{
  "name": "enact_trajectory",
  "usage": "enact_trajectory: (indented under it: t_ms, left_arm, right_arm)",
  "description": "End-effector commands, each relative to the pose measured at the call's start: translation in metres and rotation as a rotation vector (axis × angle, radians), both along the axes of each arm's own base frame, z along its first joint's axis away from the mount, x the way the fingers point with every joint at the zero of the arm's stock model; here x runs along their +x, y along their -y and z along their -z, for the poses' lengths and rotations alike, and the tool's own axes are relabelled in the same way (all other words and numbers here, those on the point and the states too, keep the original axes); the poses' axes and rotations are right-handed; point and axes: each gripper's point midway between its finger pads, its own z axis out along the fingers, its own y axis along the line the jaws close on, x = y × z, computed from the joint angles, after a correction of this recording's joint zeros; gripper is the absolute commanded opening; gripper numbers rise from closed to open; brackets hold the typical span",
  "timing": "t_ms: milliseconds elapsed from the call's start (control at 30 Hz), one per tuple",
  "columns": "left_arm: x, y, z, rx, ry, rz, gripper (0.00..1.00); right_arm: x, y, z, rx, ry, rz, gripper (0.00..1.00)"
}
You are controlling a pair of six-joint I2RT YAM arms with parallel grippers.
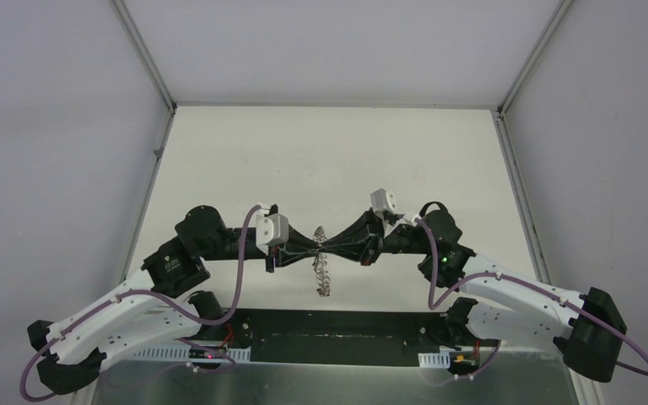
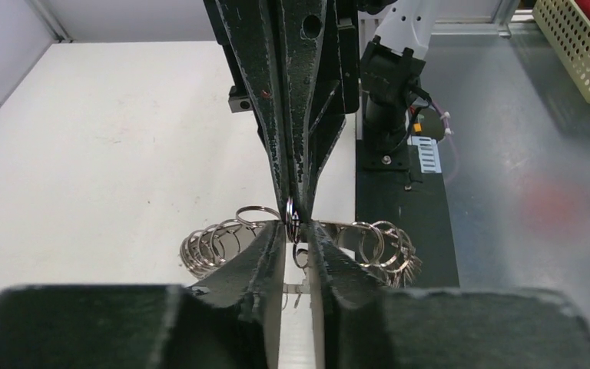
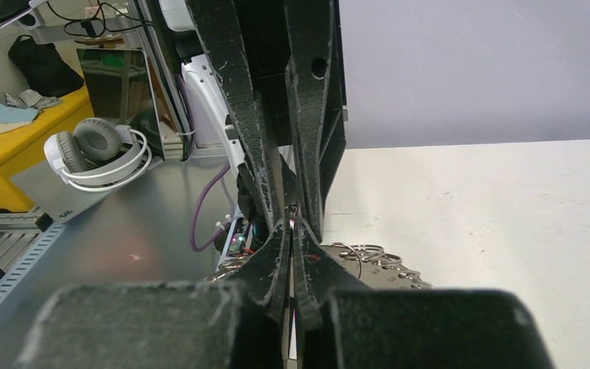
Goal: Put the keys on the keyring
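Right gripper [image 3: 293, 231] had its fingers pressed together on the top of the keyring [image 1: 323, 277], at one of the small wire loops. The ring hung on edge beneath the tips, its fringe of loops spreading to both sides in the left wrist view. Left gripper [image 2: 296, 231] met it tip to tip from the other side, its jaws a narrow gap apart with a small loop between them; whether they pinched that loop could not be told. All this stood over the white bench [image 1: 329, 160], close to its near edge and about midway between its left and right edges. The 2 arms reached inward from a black base plate [image 1: 337, 337] along that edge.
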Motion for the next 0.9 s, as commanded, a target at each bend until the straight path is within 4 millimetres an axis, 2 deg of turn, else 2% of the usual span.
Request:
enact_trajectory:
  t_ms: [0, 67, 133, 167, 200, 333, 367, 433, 467, 633, 800, 867]
  left_arm:
    - [0.003, 0.001, -0.012, -0.043, 0.014, -0.013, 0.1]
    - [0.002, 0.0, -0.013, -0.048, 0.012, -0.013, 0.0]
    - [0.002, -0.001, -0.015, -0.056, 0.011, -0.019, 0.0]
    - [0.002, -0.002, -0.016, -0.059, 0.012, -0.025, 0.0]
    - [0.003, -0.003, -0.016, -0.055, 0.008, -0.035, 0.0]
    - [0.006, -0.01, -0.012, 0.002, -0.004, -0.066, 0.0]
    - [0.006, -0.012, -0.01, 0.022, -0.006, -0.07, 0.0]
    - [0.006, -0.014, -0.006, 0.073, -0.021, -0.07, 0.0]
    - [0.006, -0.014, -0.005, 0.098, -0.029, -0.067, 0.0]
    - [0.009, -0.015, 0.006, 0.252, -0.064, -0.061, 0.0]
    - [0.013, -0.021, 0.01, 0.402, -0.086, -0.062, 0.0]
    - [0.014, -0.023, 0.011, 0.452, -0.097, -0.057, 0.0]
  right_arm:
    - [-0.003, 0.003, -0.038, 0.109, 0.063, -0.003, 0.0]
    - [-0.002, 0.002, -0.036, 0.104, 0.058, 0.001, 0.0]
    - [-0.001, 0.002, -0.034, 0.098, 0.051, 0.008, 0.0]
    - [0.001, 0.003, -0.033, 0.095, 0.047, 0.019, 0.04]
    - [0.002, 0.003, -0.032, 0.089, 0.04, 0.028, 0.12]
    - [0.003, 0.009, -0.028, 0.074, 0.031, 0.054, 0.55]
    - [0.002, 0.01, -0.025, 0.062, 0.024, 0.055, 0.55]
    - [0.008, 0.015, -0.024, 0.058, 0.006, 0.11, 0.75]
    - [0.009, 0.017, -0.023, 0.053, 0.005, 0.122, 0.78]
    - [0.008, 0.02, -0.015, 0.001, -0.007, 0.125, 0.76]
    - [0.004, 0.012, -0.005, -0.052, -0.041, 0.079, 0.65]
    - [0.005, 0.009, -0.001, -0.066, -0.053, 0.07, 0.57]
